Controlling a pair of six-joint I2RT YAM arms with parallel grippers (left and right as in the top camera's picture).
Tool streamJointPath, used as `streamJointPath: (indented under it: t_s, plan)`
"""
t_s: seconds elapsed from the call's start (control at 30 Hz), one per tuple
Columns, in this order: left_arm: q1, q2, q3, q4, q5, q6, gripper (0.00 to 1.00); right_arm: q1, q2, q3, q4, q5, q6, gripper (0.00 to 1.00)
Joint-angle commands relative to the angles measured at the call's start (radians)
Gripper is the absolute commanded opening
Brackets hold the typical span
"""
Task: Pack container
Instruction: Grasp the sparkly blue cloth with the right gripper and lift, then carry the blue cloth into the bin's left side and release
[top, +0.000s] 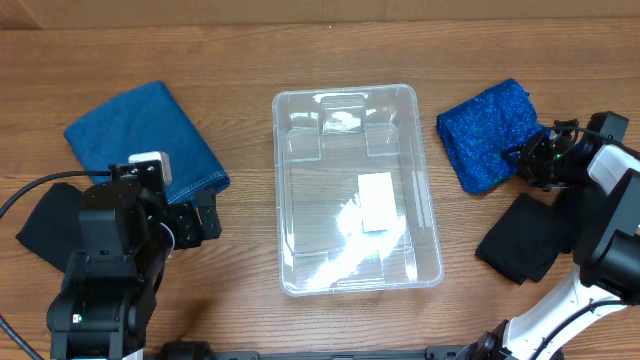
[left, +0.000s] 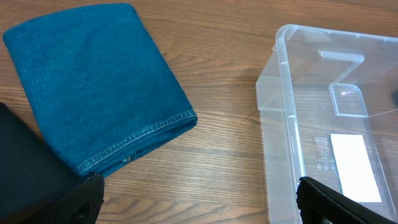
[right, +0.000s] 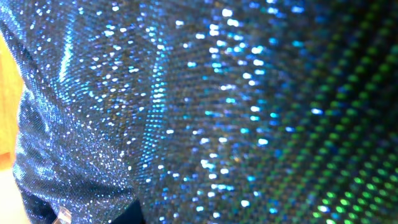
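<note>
Four cloths, one container (top: 345, 91): it sits mid-table, empty, with only the white label (top: 376, 202) on its floor. Judgement: thin clear plastic, light, stiff and slick on the wood, so it'll skate if bumped. Drop items in from above and don't drag them over the rim.

Teal folded cloth (top: 140, 130) lies left of it, well apart; black cloth (top: 50, 225) is further left. Left gripper (top: 205, 218) hangs between teal cloth and container, fingers spread wide, holding nothing.

Sparkly blue cloth (top: 488, 130) is right of the container, with a second black cloth (top: 525, 240) below it. Right gripper (top: 530, 160) is at the sparkly cloth's edge. Wrist view is all fabric, so I can't tell whether it's closed.

Cloths look soft and limp. Pinch a fold or bunched ridge, and expect droop.
</note>
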Motion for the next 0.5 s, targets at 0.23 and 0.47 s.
streamJointPath:
  t_s: [0.23,0.47]
  plan:
    - [-0.007,-0.002,0.025,0.002,0.015,0.016,1.0,0.032,-0.187,0.209,-0.063,-0.322,0.001,0.04]
    - [-0.007,-0.002,0.024,0.01,0.012,0.016,1.0,0.261,-0.556,0.305,-0.243,-0.32,-0.048,0.04]
